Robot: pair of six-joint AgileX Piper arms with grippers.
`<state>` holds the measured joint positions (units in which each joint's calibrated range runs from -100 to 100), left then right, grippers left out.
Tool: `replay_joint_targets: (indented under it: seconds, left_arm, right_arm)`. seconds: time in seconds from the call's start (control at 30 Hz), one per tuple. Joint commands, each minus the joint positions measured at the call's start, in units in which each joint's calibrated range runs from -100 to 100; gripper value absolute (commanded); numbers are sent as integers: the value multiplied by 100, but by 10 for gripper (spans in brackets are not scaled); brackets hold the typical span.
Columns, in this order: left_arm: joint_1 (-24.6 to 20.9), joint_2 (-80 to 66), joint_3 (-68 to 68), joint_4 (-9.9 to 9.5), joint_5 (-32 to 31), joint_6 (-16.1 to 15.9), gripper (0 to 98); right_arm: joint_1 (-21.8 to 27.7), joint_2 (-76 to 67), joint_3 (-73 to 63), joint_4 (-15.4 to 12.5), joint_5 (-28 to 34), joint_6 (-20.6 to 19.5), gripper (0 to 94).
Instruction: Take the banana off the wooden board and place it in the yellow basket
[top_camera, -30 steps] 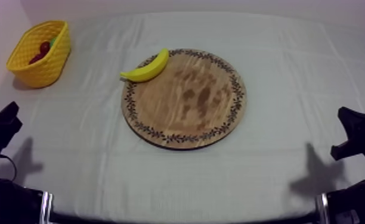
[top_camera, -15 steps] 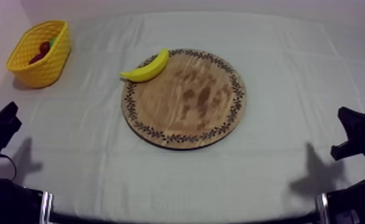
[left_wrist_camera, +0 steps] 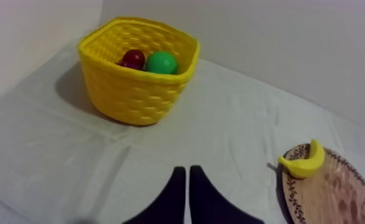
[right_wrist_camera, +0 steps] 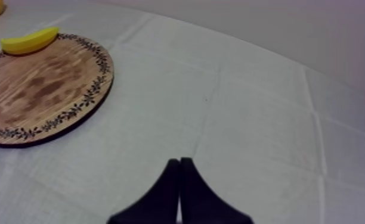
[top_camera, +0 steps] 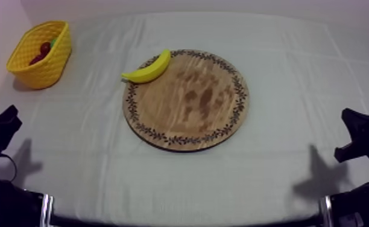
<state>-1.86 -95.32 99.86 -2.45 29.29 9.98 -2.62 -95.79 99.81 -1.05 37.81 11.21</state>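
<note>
Two grippers, both empty. Left gripper (left_wrist_camera: 186, 171): fingers pressed together into a narrow wedge, well above the cloth (top_camera: 283, 72) on the basket's side of the table. Right gripper (right_wrist_camera: 179, 162): fingers likewise pressed together, on the opposite side of the board.

One banana (top_camera: 148, 69): laid across the patterned rim of the round wooden board (top_camera: 187, 99) on the side facing the basket, one tip overhanging the cloth. Not yet grasped.

One yellow basket (top_camera: 41, 54): well apart from the board, holding a small red fruit (left_wrist_camera: 133, 58) and a round green fruit (left_wrist_camera: 161, 62).

Step in hand, as judged: approach to the banana. The left arm is judged better placed, being nearer both banana and basket. Fingers are to be spread before descent, set across the banana's thick middle and kept clear of the rim, so that the board is not dragged.
</note>
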Motion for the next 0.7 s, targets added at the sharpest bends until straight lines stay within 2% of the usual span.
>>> replay_joint_targets:
  seconds: [0.0, 0.1, 0.2, 0.4, 0.67]
  left_arm:
    - [39, 372, -98, 5, -188, -56, 0]
    - [173, 900, -497, 92, -209, -201, 0]
    - [346, 1553, -1243, 191, 89, -439, 0]
    - [678, 3230, -3273, 292, 1381, -922, 0]
    - [1088, 5506, -5558, 340, 2763, -1232, 0]
  right_arm:
    - [1, 3, -3, 0, 2, 3, 2]
    - [1, 3, -3, 0, 2, 4, 2]
    - [1, 3, -3, 0, 2, 4, 2]
    - [1, 3, -3, 0, 2, 4, 2]
    - [1, 3, -3, 0, 2, 5, 2]
